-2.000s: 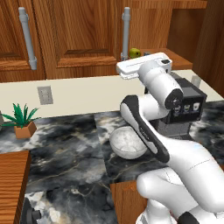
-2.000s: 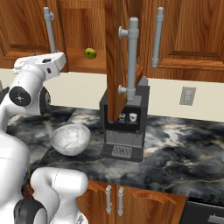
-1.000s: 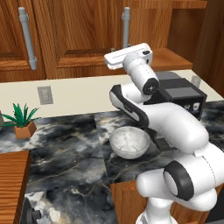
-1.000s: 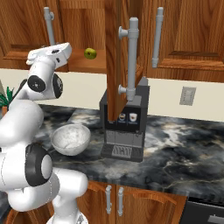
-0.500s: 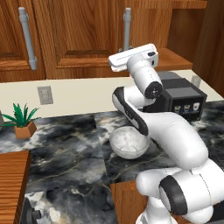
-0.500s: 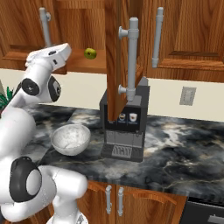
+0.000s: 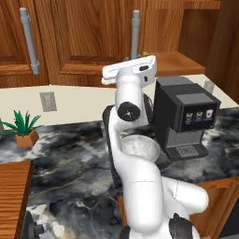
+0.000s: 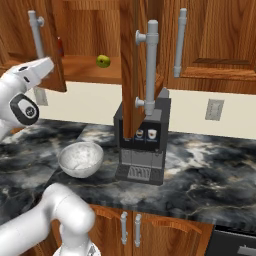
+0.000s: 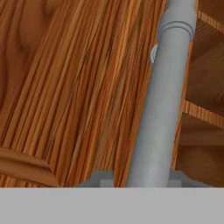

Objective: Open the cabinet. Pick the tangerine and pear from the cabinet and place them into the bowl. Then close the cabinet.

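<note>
**Cabinet half open: jaws open around the left door's handle**

Cabinet (image 8: 90, 70) is the whole story right now. Its right door (image 8: 131, 65) stands swung out toward us, edge-on above the coffee machine (image 8: 142, 142), and the shelf behind it lies bare to the room. The left door (image 9: 78, 87) is barely off its frame, and that is where the gripper (image 9: 139, 183) is: the two fingertips sit either side of the grey handle (image 9: 164, 100), open around it, the bar running straight up between them.

That bar is the relation to watch. Its long axis runs top to bottom on the door, crossing the jaws squarely, so the line-up looks sound. My read is that the door's hinge is on its far left edge, so the pull has to curve outward and to the robot's left, not come straight back.

From the right side, the pear (image 8: 103, 61) sits on the shelf, well inside, with a sliver of a red can (image 8: 60, 47) further left, just past the door's edge. I cannot make out the tangerine anywhere; it may be behind that door.

Down on the counter the bowl (image 8: 81, 159) waits, empty, just left of the coffee machine and well below the shelf.
</note>
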